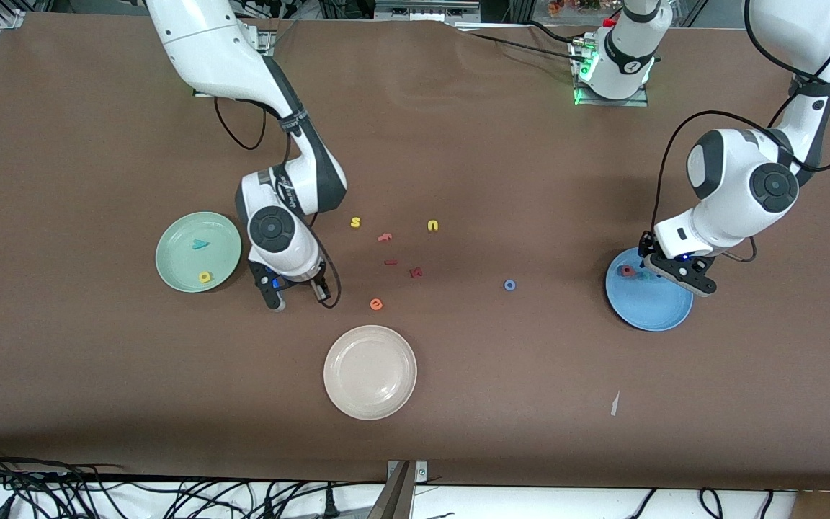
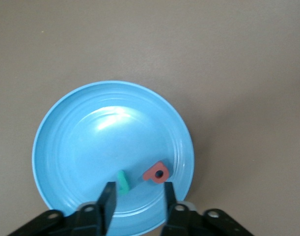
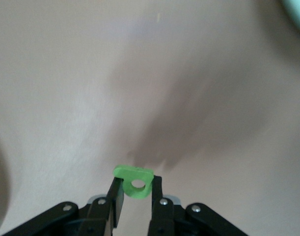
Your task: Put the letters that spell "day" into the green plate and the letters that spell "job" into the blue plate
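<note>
Two arms: both in view, each with its gripper low over the table.
Left gripper: hangs over the blue plate, at the plate's edge toward the robots' bases; its fingers stand apart with nothing between them.
Blue plate contents: a teal "j" and a pinkish-red "b" lie flat on the plate, close to each other, just under the parted fingers in the left wrist view.
Blue "o": lies on the bare table, between the blue plate and the scattered letters at mid-table, well apart from the plate.
Right gripper: hangs over bare table just beside the green plate, on the side toward the left arm's end; its fingers pinch a green "d", which stands up between the tips.
Green plate contents: a teal "y" and a yellow "a"; the "a" is nearer to the front camera.
Scattered letters: a yellow "s" and a yellow "u" lie farthest from the front camera; a salmon "f" and two dark red letters lie nearer; an orange "e" lies nearest.
Cream-white plate: nearer to the front camera than the orange "e".
</note>
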